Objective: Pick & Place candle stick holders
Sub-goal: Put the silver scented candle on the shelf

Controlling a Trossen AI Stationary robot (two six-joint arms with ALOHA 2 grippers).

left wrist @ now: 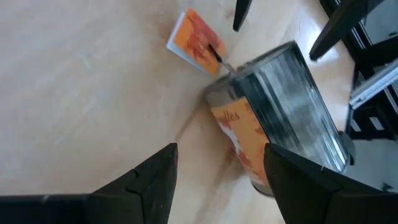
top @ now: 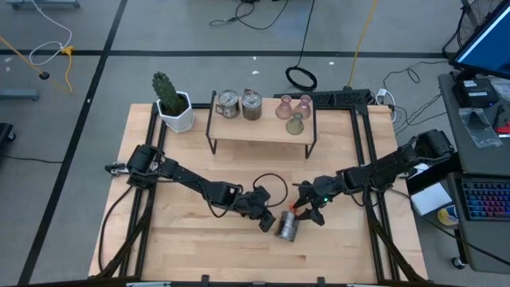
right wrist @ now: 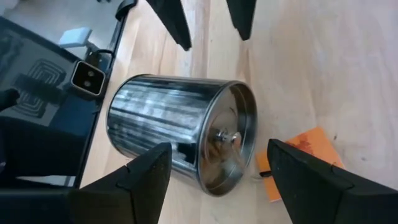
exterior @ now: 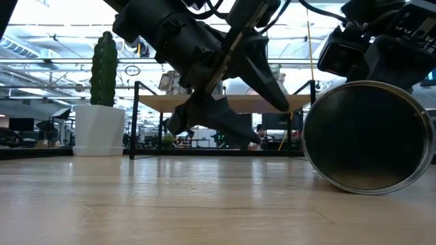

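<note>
- One silver holder lies on its side on the table, near the front edge and between my two grippers; two more silver ones stand on the shelf at the back.
- Two pink holders and the green one stand together at the shelf's right end.
- My left gripper sits just left of the toppled holder, fingers spread, gripping nothing; from its wrist view the holder lies just ahead of the gap.
- My right gripper is just to the holder's right, also spread and empty; its wrist view shows the holder's end face turned toward it.
- An orange tag lies flat on the wood beside that holder, seemingly tied to it; I see it in the left wrist view too.
- From the low view the holder rests on the table at right, with its round end toward the camera.
- At the back left corner stands the cactus pot.
</note>
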